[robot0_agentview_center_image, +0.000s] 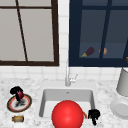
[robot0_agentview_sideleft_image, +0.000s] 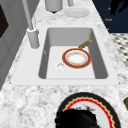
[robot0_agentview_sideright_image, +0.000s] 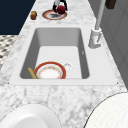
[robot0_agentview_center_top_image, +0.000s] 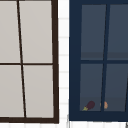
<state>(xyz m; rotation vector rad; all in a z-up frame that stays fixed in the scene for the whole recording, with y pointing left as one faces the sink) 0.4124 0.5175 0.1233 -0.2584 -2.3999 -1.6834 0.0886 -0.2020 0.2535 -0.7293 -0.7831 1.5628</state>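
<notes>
Marble counter, left hand (robot0_agentview_center_image: 16, 91) clutching round red fruit (robot0_agentview_center_image: 20, 94) above patterned plate (robot0_agentview_center_image: 27, 104), no long axis

White tiled wall (robot0_agentview_center_image: 63, 37) separates a brown-framed window (robot0_agentview_center_image: 27, 32) from a dark blue glass-fronted cabinet (robot0_agentview_center_image: 98, 32) above marble countertop (robot0_agentview_center_image: 107, 87).

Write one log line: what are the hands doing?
left hand: shut on dark red round fruit, over patterned plate | right hand: idle at sink's front right

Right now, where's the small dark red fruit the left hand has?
The dark red fruit is in the left hand, over the patterned plate on the counter left of the sink, in the front view.
</notes>
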